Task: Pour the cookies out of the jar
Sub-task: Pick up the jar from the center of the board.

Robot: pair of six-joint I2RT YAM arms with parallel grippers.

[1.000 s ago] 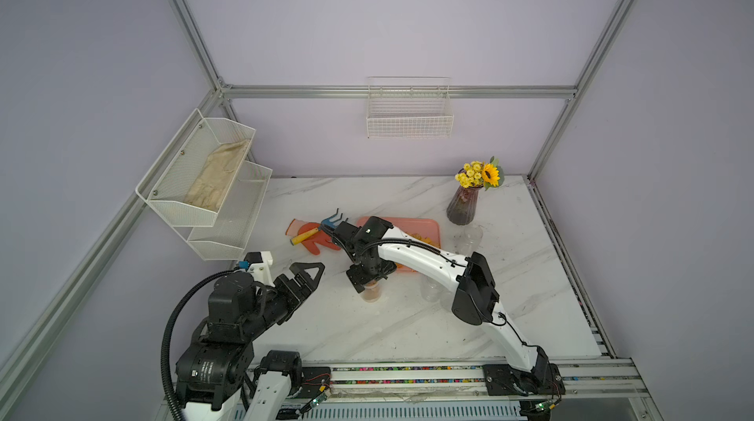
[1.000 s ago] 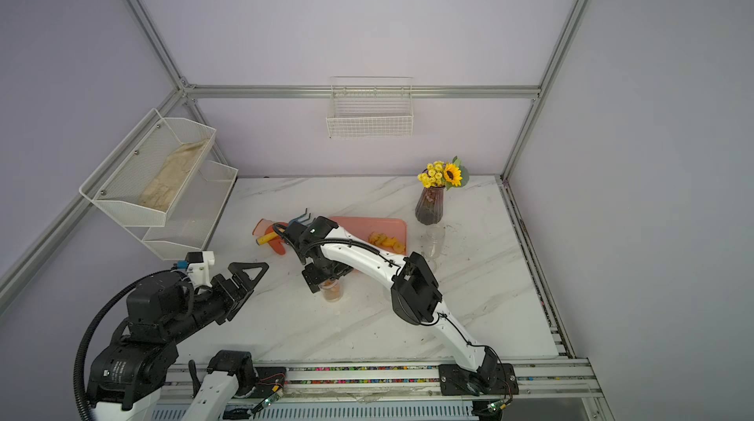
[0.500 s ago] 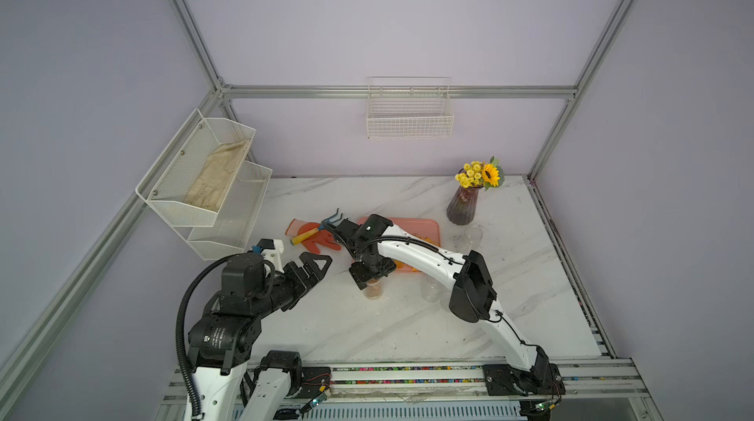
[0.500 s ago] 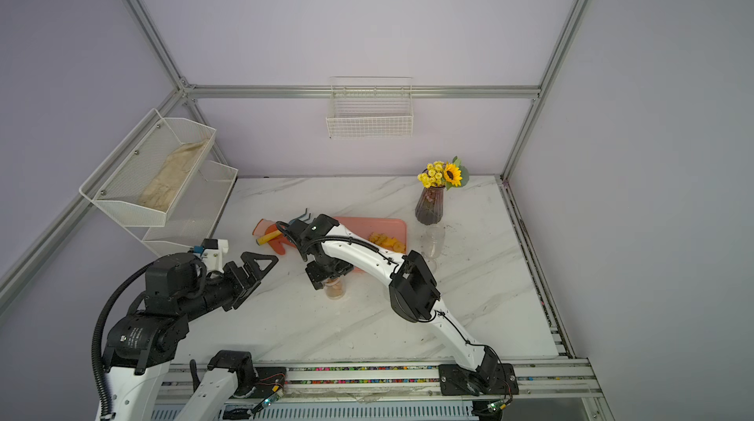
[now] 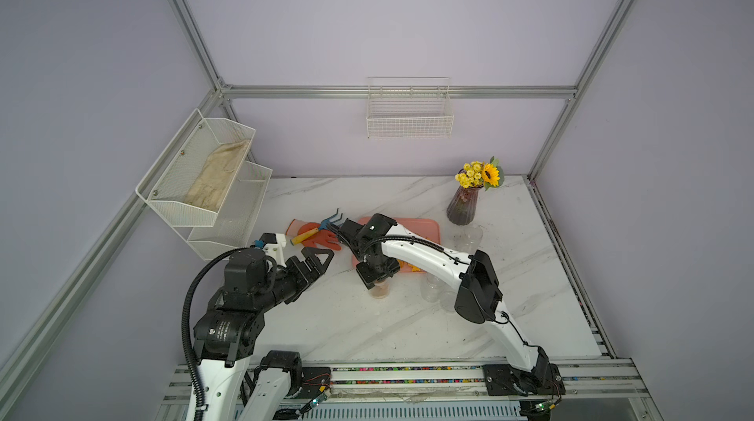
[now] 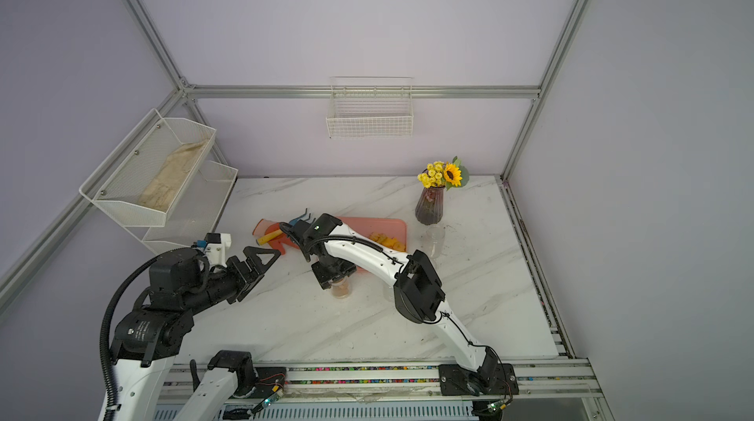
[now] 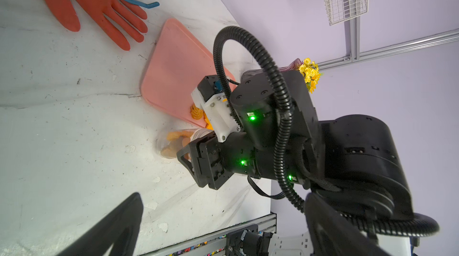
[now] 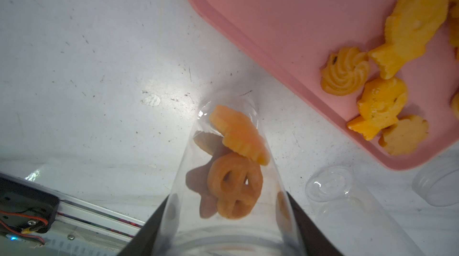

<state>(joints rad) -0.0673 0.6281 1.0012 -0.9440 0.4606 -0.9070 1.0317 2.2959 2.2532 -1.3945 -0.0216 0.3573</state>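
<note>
Clamping the clear jar (image 8: 269,182), the right gripper (image 8: 227,217) is covering its mouth (some cookies (image 8: 236,182) hiding behind others); the left gripper (image 5: 314,264) is gaping wide.

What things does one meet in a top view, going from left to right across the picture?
shelf → glove → jar → vase. The pink tray overlaps the jar, so it is left out.
</note>
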